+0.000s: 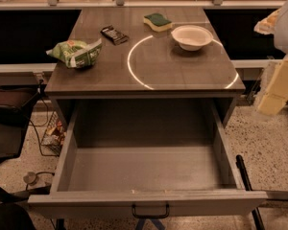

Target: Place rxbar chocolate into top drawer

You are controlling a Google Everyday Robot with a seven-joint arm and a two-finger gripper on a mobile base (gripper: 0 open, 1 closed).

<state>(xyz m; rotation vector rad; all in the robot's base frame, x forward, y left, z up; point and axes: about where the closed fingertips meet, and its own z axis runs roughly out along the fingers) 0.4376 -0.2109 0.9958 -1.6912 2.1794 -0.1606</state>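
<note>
On counter (182,71), far left: rxbar (114,34) lying flat, between bag (76,53) and sponge (158,21).
Bowl (192,36): right of sponge.
Near side: drawer (86,201) pulled out, handle (150,212) nearest.
Right edge: gripper (274,91), off the counter, well apart from rxbar (spread fully open).

Worktop (182,73) holds snack bag (76,53) at 9 o'clock, rxbar chocolate (114,34) 11, sponge (158,21) 12, bowl (192,36) 1; end effector (276,87) beyond 3.

End effector (267,25) high at the far right edge, finger just below its pale body
</note>
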